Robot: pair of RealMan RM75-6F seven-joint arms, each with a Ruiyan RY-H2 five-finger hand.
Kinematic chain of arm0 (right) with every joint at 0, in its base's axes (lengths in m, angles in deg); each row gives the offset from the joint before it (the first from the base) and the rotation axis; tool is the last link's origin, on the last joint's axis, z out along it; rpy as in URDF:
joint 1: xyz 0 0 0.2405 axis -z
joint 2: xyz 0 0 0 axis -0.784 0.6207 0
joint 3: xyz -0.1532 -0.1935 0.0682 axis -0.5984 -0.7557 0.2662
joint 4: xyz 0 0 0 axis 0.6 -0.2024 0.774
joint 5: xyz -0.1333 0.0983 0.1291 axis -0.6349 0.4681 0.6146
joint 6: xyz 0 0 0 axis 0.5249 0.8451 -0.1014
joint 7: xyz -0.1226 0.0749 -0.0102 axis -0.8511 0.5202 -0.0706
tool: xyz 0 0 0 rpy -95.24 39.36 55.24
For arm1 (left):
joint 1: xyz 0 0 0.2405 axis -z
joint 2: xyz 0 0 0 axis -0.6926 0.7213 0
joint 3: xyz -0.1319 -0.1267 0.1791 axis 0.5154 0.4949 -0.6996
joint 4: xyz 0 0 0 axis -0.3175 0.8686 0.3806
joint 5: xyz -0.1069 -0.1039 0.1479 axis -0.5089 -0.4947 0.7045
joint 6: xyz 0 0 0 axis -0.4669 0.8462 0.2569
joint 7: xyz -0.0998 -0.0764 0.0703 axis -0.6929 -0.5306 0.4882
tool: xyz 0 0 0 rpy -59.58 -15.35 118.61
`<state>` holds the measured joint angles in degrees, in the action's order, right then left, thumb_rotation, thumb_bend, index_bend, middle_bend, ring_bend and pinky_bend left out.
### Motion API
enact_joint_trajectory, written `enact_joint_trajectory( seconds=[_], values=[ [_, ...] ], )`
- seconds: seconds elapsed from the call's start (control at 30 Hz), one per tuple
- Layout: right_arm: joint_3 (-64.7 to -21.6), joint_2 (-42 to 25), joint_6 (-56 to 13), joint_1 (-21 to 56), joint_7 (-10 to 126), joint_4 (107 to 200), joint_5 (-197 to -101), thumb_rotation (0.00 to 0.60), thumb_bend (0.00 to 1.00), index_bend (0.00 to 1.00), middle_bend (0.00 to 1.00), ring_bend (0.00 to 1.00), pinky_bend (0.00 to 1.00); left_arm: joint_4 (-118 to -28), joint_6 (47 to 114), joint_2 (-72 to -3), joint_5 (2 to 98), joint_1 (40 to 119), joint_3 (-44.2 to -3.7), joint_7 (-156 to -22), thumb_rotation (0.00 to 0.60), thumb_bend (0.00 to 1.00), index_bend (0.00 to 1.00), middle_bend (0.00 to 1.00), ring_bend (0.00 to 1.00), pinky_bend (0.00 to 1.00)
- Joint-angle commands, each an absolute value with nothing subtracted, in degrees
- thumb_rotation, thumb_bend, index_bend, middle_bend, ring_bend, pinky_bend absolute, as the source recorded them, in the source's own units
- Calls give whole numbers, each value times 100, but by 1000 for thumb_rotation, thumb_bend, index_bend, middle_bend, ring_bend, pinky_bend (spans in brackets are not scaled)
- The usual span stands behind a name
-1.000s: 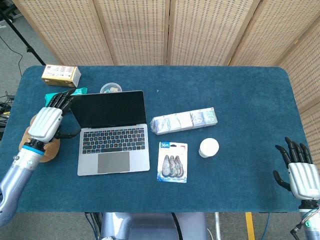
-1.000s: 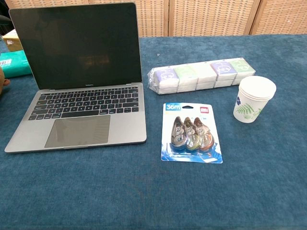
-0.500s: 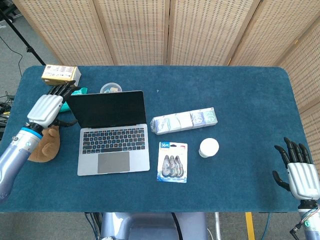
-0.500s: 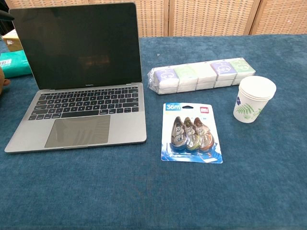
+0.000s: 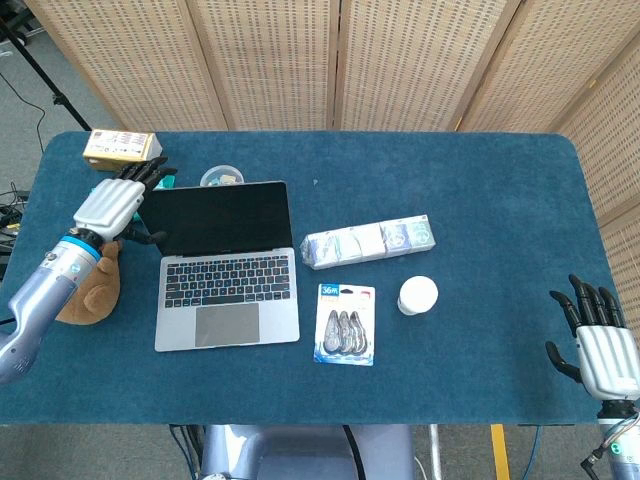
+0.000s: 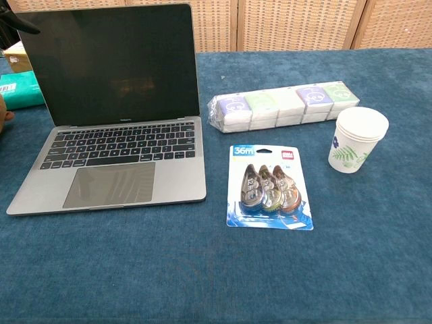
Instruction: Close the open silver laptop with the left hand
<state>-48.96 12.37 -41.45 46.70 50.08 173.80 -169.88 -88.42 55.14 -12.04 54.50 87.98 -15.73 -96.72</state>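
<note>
Left robot hand at open laptop lid's corner.

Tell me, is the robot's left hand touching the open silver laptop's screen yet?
Cannot tell. In the head view the left hand overlaps the open silver laptop at its screen's upper-left corner, with no contact or gap plainly visible.

Left hand is hovering at the upper left corner of the open laptop lid, fingers spread, w/ tight room: yellow box & teal pack are sitting just behind, brown plush is lying just left of the base. Small round container is sitting right behind lid's top edge. Tissue packs, tape pack & cups are crowding laptop's right; table beyond them is lying open.
</note>
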Motion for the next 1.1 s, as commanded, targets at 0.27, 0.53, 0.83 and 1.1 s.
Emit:
enact_joint_trajectory(
  seconds=[0.27, 0.53, 0.83, 1.1],
  values=[
    [-4896, 1254, -4140, 4671, 5039, 17382, -16987, 600, 375, 161, 0, 0, 0, -8450, 5149, -1388, 5644, 9061, -1637, -10008, 600, 198, 120, 0, 2, 51],
    [-4894, 1260, -4125, 4666, 5044, 17379, -16974, 600, 375, 162, 0, 0, 0, -8168, 4842, -1550, 5598, 9250, -1624, -10390, 600, 198, 120, 0, 2, 51],
    [-4897, 1257, -4122, 4665, 5032, 17385, -16973, 600, 375, 163, 0, 0, 0, -7881, 4705, -1772, 5686, 9394, -1676, -10586, 600, 197, 122, 0, 3, 51],
    [-4891, 1272, -4129, 4669, 5060, 17386, -16966, 600, 375, 162, 0, 0, 0, -7893, 4747, -1822, 5687, 9446, -1637, -10766, 600, 197, 154, 0, 21, 51]
  ],
)
